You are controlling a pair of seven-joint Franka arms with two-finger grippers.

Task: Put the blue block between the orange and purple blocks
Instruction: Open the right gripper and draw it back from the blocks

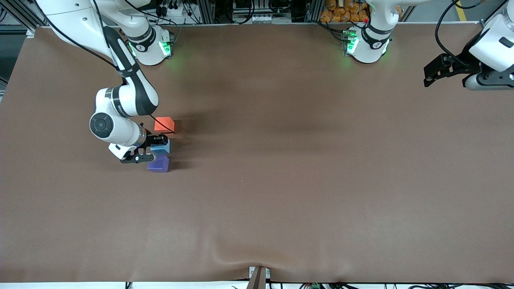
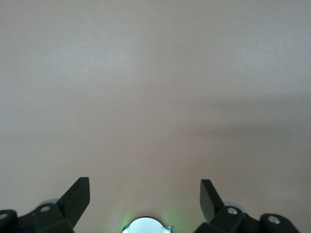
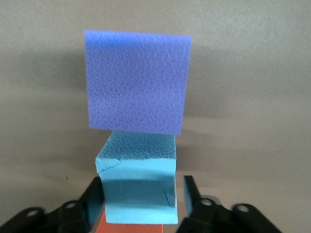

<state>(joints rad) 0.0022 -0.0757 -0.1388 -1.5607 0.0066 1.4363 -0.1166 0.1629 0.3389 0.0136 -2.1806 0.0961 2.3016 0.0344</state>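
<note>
There are three cubes, one of each colour, in a column at the left-centre of the front view: the orange block (image 1: pixel 164 124) uppermost, the blue block (image 1: pixel 161 147) in the middle, the purple block (image 1: pixel 158 163) lowest.

The right gripper (image 1: pixel 149 149) straddles the blue block. Its jaws appear slightly parted, with a thin gap on one side in the right wrist view, though contact on the other side cannot be ruled out. If a finger drags during withdrawal, the blue block could be pulled out of line or nudge the purple block.

The left gripper (image 1: pixel 435 74) waits at the upper right, its jaws wide and empty.
</note>
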